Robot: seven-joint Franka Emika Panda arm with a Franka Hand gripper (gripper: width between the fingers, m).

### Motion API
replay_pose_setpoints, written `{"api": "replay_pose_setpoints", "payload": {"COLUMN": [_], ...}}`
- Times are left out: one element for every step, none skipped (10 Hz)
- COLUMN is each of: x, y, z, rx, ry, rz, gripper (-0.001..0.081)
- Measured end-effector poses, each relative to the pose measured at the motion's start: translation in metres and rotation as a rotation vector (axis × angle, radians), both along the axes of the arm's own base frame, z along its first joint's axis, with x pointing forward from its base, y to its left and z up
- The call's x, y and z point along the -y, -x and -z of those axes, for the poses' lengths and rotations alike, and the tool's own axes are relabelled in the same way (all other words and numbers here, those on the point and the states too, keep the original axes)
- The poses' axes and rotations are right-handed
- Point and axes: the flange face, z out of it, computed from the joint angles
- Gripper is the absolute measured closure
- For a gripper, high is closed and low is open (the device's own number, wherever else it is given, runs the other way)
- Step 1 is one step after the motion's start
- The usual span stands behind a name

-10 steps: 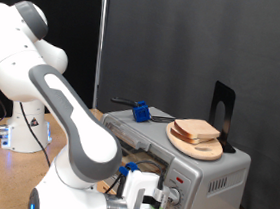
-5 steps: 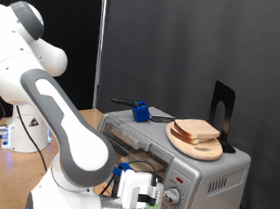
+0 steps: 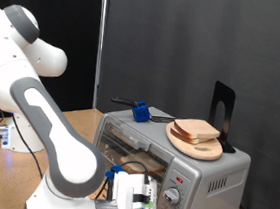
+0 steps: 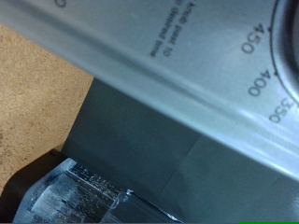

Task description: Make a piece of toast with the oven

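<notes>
The silver toaster oven (image 3: 189, 162) stands at the exterior view's right, its glass door shut. Pale bread slices (image 3: 197, 130) with brown crust lie stacked on a round wooden board (image 3: 200, 148) on the oven's top. I cannot tell whether a slice is inside the oven. My gripper (image 3: 142, 199) is low at the oven's front, close to the knobs (image 3: 173, 198). The wrist view shows the oven's front panel (image 4: 187, 65) very close, with dial marks 450, 400 and 350, and one metal fingertip (image 4: 79, 191) at the edge.
A blue object (image 3: 139, 111) with a dark handle and a black upright stand (image 3: 222, 113) sit on the oven's top. The oven rests on a wooden table (image 4: 33, 93). Black curtains hang behind.
The arm has swung lower and towards the exterior view's left. The gripper has turned slightly in place at the oven's front. The bread and board have not moved.
</notes>
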Motion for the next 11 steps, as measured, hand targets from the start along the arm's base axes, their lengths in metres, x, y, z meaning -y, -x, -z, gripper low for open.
{"api": "replay_pose_setpoints", "payload": {"x": [0.0002,0.0002,0.0002,0.0002,0.0002,0.0003,0.0004,0.0005,0.0005,0.0007,0.0011], "y": [0.0003,0.0004,0.0004,0.0003,0.0004,0.0004,0.0004,0.0004,0.0004,0.0004,0.0003], "z": [0.0013,0.0016,0.0016,0.0016,0.0016,0.0017,0.0019,0.0019,0.0020,0.0020,0.0021], "rx": [0.017,0.026,0.027,0.027,0.028,0.026,0.015,0.012,0.011,0.006,0.003], "ry": [-0.006,-0.006,-0.006,-0.006,-0.006,-0.007,-0.010,-0.011,-0.011,-0.012,-0.013], "rz": [-0.001,-0.002,-0.002,-0.002,-0.002,-0.001,0.000,0.000,0.000,0.000,0.001], "gripper": [0.0698,0.0698,0.0698,0.0698,0.0698,0.0698,0.0698,0.0698,0.0698,0.0698,0.0698]}}
